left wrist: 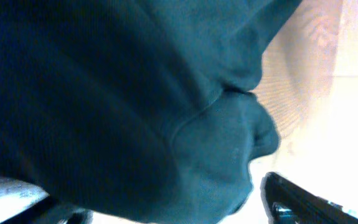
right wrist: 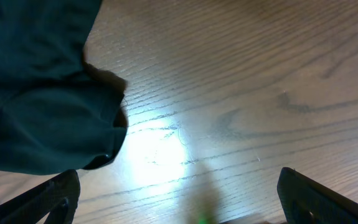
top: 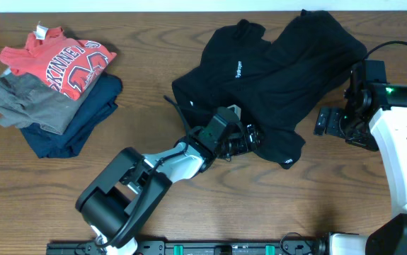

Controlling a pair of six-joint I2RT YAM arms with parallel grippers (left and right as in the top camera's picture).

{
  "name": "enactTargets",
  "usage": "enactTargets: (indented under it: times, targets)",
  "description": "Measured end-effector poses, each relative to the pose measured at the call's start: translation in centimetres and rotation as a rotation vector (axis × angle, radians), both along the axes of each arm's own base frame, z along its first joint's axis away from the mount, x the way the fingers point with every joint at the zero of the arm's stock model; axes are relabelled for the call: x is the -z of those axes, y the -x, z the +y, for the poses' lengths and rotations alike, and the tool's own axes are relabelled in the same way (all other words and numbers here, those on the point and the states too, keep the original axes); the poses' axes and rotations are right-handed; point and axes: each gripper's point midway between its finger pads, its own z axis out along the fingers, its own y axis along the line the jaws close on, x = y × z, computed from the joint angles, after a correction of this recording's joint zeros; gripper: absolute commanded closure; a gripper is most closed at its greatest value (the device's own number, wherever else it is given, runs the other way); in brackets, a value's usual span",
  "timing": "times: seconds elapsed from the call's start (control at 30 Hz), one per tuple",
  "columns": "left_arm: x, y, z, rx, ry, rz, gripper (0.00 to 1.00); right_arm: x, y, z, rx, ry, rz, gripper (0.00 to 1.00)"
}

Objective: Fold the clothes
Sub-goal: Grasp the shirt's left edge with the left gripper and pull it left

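Observation:
The black garment lies crumpled at the back centre-right of the table, its small white logo facing up. My left gripper is at the garment's front edge. In the left wrist view the dark fabric covers the left and middle of the frame and bulges between the spread fingers of the left gripper, which is open. My right gripper is open and empty just right of the garment. In the right wrist view the right gripper hovers over bare wood, with the garment's edge at the upper left.
A stack of folded clothes sits at the far left: a red shirt with white lettering on top, a grey garment and a navy one below. The wooden table shows in front of the garment.

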Motion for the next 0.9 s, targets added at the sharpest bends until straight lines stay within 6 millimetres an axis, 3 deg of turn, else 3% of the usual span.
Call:
enactTargets:
  times: [0.03, 0.07, 0.17, 0.27, 0.33, 0.43, 0.47, 0.53, 0.57, 0.63, 0.7, 0.77, 0.9]
  targets:
    - [0.2, 0.1, 0.0, 0.000, -0.004, 0.004, 0.89, 0.0, 0.0, 0.0, -0.001, 0.000, 0.000, 0.01]
    - [0.6, 0.1, 0.2, -0.005, -0.013, 0.014, 0.94, 0.0, 0.0, 0.0, -0.002, 0.000, 0.001, 0.01]
    - [1.3, 0.1, 0.9, -0.019, -0.036, 0.039, 0.94, 0.0, 0.0, 0.0, -0.003, 0.000, 0.000, 0.01]
    - [2.2, -0.4, 2.9, -0.042, -0.085, 0.077, 0.94, 0.0, 0.0, -0.1, -0.001, 0.000, 0.001, 0.01]
    - [2.6, -0.8, 5.5, -0.059, -0.138, 0.104, 0.94, 0.0, 0.1, -0.2, -0.001, 0.001, 0.003, 0.01]
    - [1.5, -3.1, 11.3, -0.147, -0.201, 0.109, 0.94, 0.0, 0.3, -0.5, -0.001, -0.002, 0.012, 0.01]
    - [0.7, -4.1, 13.7, -0.194, -0.210, 0.100, 0.78, 0.0, 0.4, -0.8, 0.004, -0.002, 0.014, 0.01]
    - [-1.0, -5.7, 18.0, -0.288, -0.225, 0.079, 0.08, 0.0, 0.5, -1.0, 0.007, 0.002, 0.015, 0.01]
    - [-1.7, -6.5, 20.3, -0.344, -0.231, 0.071, 0.02, 0.0, 0.4, -1.0, 0.007, -0.002, 0.014, 0.01]
    - [-2.9, -7.0, 24.1, -0.433, -0.233, 0.073, 0.02, 0.0, 0.4, -1.1, 0.005, -0.001, 0.011, 0.01]
    - [-3.2, -6.5, 26.4, -0.481, -0.239, 0.109, 0.02, 0.0, 0.2, -1.1, 0.003, -0.001, 0.006, 0.01]
    - [-2.6, -5.0, 27.0, -0.481, -0.259, 0.174, 0.02, 0.0, 0.2, -1.1, 0.000, -0.003, 0.005, 0.01]
    - [-1.1, -1.9, 25.9, -0.410, -0.292, 0.293, 0.02, 0.0, 0.1, -1.0, -0.006, -0.003, 0.003, 0.01]
